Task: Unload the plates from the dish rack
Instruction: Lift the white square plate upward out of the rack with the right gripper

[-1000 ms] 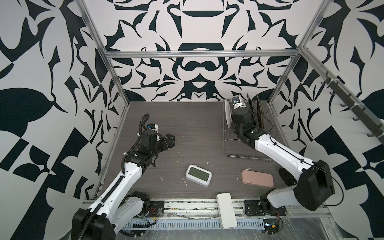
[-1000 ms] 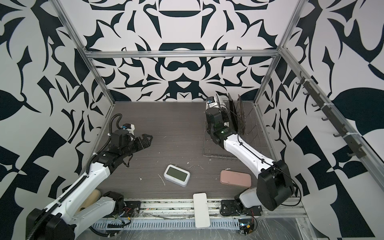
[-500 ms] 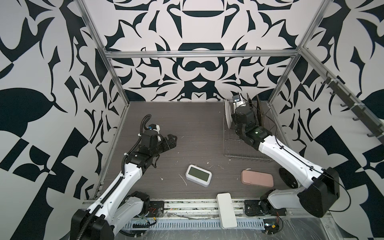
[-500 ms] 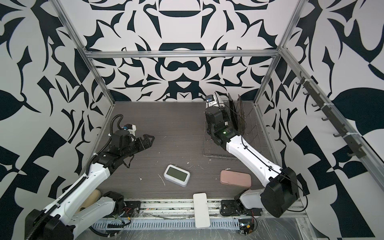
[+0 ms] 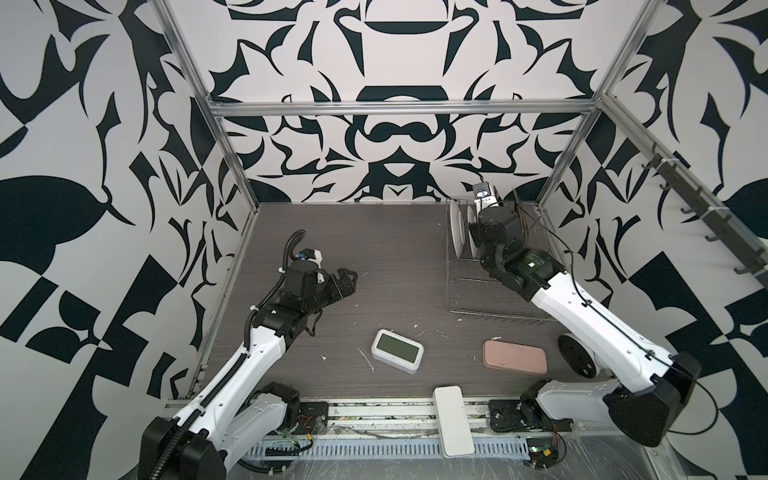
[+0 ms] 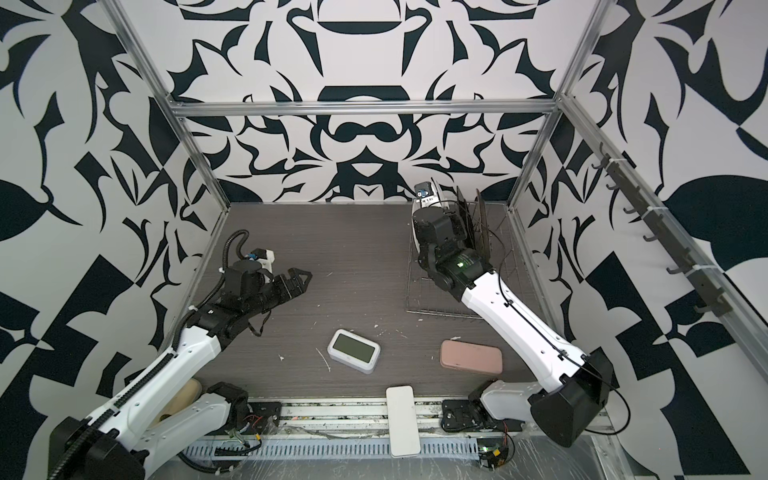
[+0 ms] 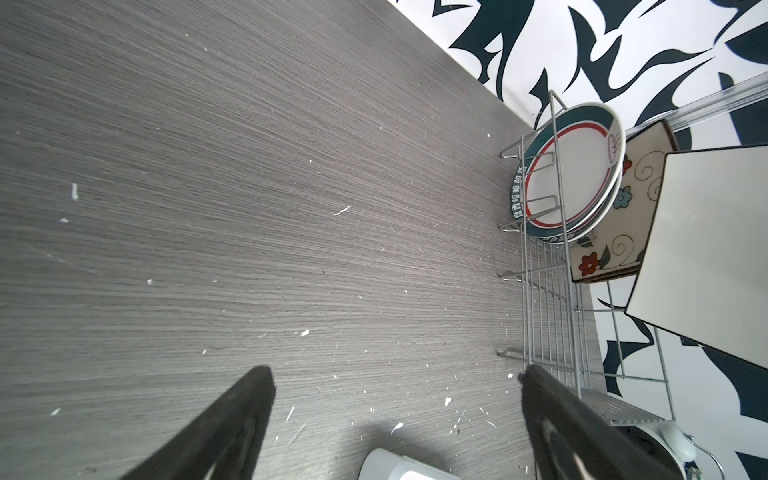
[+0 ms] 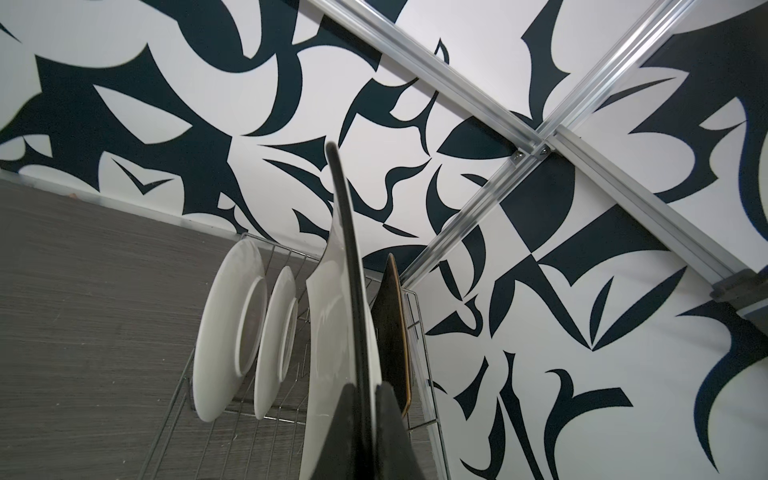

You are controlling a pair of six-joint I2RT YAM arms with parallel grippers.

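Observation:
The dish rack (image 5: 478,307) (image 6: 432,309) stands at the back right. My right gripper (image 8: 365,388) is shut on the edge of a square white plate (image 8: 336,316) with a dark rim, which hangs tilted above the rack (image 7: 548,324) in the left wrist view (image 7: 706,249). Two round plates with teal rims (image 7: 569,178) (image 8: 228,332) and a floral square plate (image 7: 602,232) stand upright in the rack. A dark plate with a tan edge (image 8: 390,332) stands behind the held one. My left gripper (image 5: 351,280) (image 7: 395,374) is open over bare table, left of the rack.
A white clock (image 5: 397,351) and a pink case (image 5: 514,359) lie near the front. A white block (image 5: 453,419) sits on the front rail. The rack is close to the back and right walls.
The right arm has risen a little higher with the plate in its jaws. The left gripper has drifted slightly to the right, still open.

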